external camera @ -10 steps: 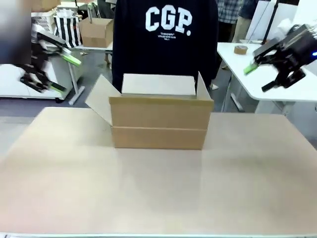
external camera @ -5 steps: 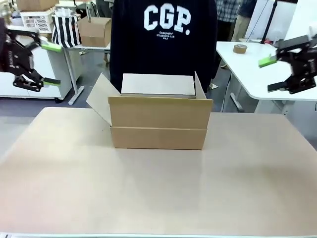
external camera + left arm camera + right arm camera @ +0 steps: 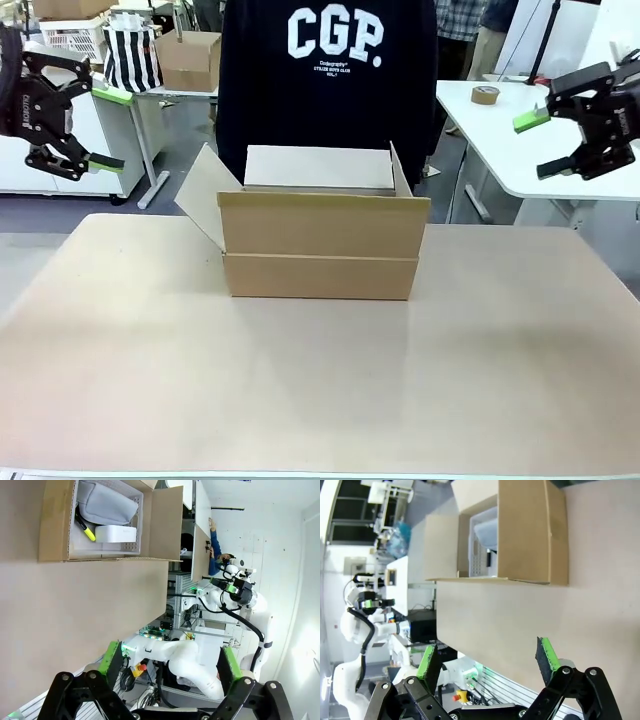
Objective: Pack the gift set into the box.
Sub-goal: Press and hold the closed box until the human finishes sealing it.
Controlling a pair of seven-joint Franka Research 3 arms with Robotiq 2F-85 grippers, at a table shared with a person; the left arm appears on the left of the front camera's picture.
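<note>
Tan tabletop (image 3: 320, 380) across the foreground, bare on the near side, with white benches behind. Found the box (image 3: 320, 245) at the far middle of it, flaps up, directly in front of a person in a dark printed sweatshirt (image 3: 330, 90). Noted the left side flap (image 3: 205, 205) splayed outward over the table, the right side flap (image 3: 403, 172) nearly upright, and the far flap (image 3: 320, 168) leaning toward the person.

Held the left gripper (image 3: 110, 130) high and well out to the left, fingers spread with nothing between them; held the right gripper (image 3: 535, 147) likewise on the right, also spread and empty. Confirmed the same wide gaps in both wrist views.

Looked down from the left wrist into the box (image 3: 107, 522): a white perforated tray (image 3: 127, 547) carrying a grey pouch (image 3: 107, 505), a small white case (image 3: 116, 533) and a yellow-tipped pen (image 3: 86, 530).

Judged the set to be largely inside already, so probably at the closing step, or waiting for a last piece from the person; could not tell which. Would call next for bringing a gripper in low from the side to fold a flap, the splayed left one being easiest to catch.

Plenty of open table left, right and in front; least room behind, with the person close to the far flap.
</note>
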